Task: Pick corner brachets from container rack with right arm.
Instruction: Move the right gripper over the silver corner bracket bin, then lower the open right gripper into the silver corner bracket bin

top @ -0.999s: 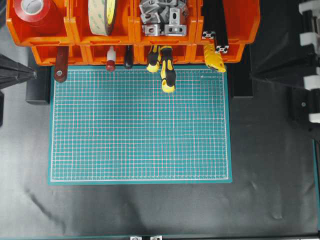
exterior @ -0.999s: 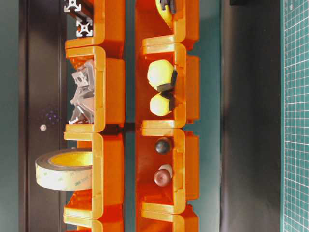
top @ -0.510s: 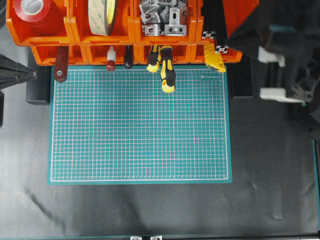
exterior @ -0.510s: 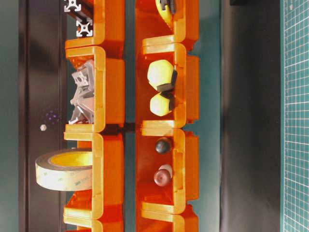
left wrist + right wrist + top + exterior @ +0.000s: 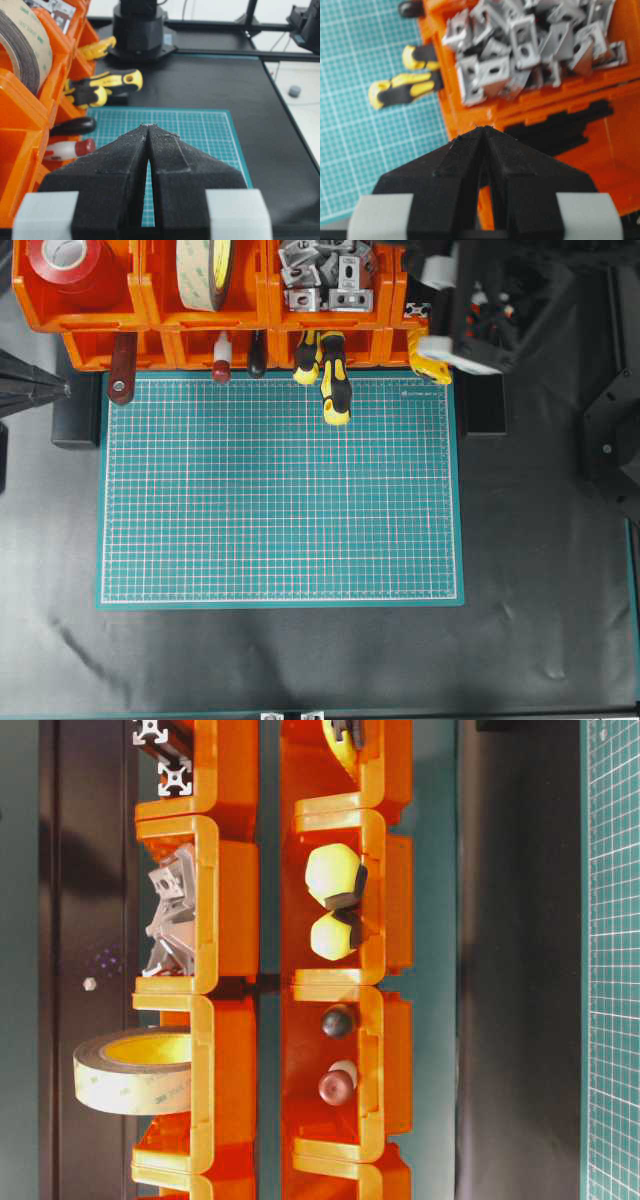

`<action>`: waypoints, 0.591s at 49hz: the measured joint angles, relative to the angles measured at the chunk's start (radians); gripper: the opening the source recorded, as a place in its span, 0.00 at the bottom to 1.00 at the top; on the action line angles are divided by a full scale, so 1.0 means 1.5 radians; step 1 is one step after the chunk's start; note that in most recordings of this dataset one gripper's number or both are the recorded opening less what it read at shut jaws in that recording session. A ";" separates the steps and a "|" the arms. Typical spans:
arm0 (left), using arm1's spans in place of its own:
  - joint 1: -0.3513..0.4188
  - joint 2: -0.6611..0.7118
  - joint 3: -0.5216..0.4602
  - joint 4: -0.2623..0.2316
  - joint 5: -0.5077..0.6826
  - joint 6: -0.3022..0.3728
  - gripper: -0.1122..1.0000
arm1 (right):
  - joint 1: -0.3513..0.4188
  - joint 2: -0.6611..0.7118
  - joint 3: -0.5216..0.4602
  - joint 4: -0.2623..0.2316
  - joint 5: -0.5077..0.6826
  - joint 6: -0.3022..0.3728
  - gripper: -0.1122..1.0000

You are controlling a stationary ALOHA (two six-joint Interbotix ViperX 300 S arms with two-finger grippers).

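Observation:
The corner brachets (image 5: 325,275) are a heap of small silver-grey angle pieces in one upper bin of the orange container rack (image 5: 150,310). They also show from table level (image 5: 172,920) and in the right wrist view (image 5: 530,45). The right arm (image 5: 480,310) reaches over the rack's right end. Its gripper (image 5: 485,128) is shut and holds nothing, its tips hanging above the orange wall (image 5: 545,100) just short of the heap. At the left edge my left gripper (image 5: 66,390) is shut and empty, its tips (image 5: 149,125) just short of the mat.
A green gridded mat (image 5: 280,490) fills the middle. Yellow-black screwdrivers (image 5: 333,390) stick out of the lower bins onto it. A wide tape roll (image 5: 205,270) and red tape (image 5: 65,260) fill the bins to the left. Black aluminium profiles (image 5: 555,130) lie in the bin beside the brackets.
The right arm has swung in from the right edge to above the rack's right end. The left arm and the bins' contents have not moved.

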 measured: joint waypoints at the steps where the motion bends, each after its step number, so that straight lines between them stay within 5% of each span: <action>1: 0.001 0.000 0.000 0.000 0.002 0.000 0.11 | -0.004 0.002 0.000 -0.001 -0.002 -0.001 0.11; 7: 0.000 -0.006 0.000 0.000 0.017 -0.003 0.11 | -0.017 0.013 0.000 -0.001 -0.008 -0.024 0.25; 18: 0.000 -0.013 -0.001 0.000 0.025 -0.019 0.11 | -0.019 0.043 -0.008 -0.002 -0.037 -0.095 0.81; 29: -0.002 -0.013 -0.001 0.000 0.026 -0.022 0.11 | -0.033 0.057 -0.008 -0.008 -0.082 -0.105 0.87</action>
